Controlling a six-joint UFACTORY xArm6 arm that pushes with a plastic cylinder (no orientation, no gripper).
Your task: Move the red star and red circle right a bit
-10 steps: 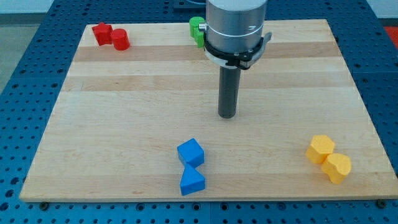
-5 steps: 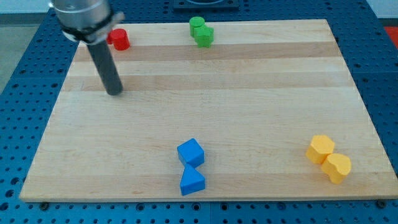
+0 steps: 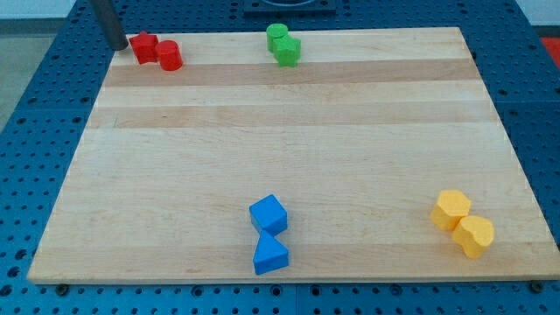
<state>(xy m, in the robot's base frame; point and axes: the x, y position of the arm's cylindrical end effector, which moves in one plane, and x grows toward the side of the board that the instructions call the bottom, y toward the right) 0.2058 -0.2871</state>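
At the bench's [image 3: 289, 131] top left corner: red star [image 3: 143, 46] and red circle [image 3: 170, 56] touching, the pair's long axis running left-right with a slight drop toward the circle on the right; my tip [image 3: 116, 46] sits just beside the star on its left, off the bench edge, and the rod carries no pincer, so no open or closed state to tell. To the pair's right along the top edge stand two touching green blocks [image 3: 283, 44], well apart. Two touching blue blocks [image 3: 269, 233] sit near the bottom edge, two touching yellow blocks [image 3: 462, 222] near the bottom right corner.
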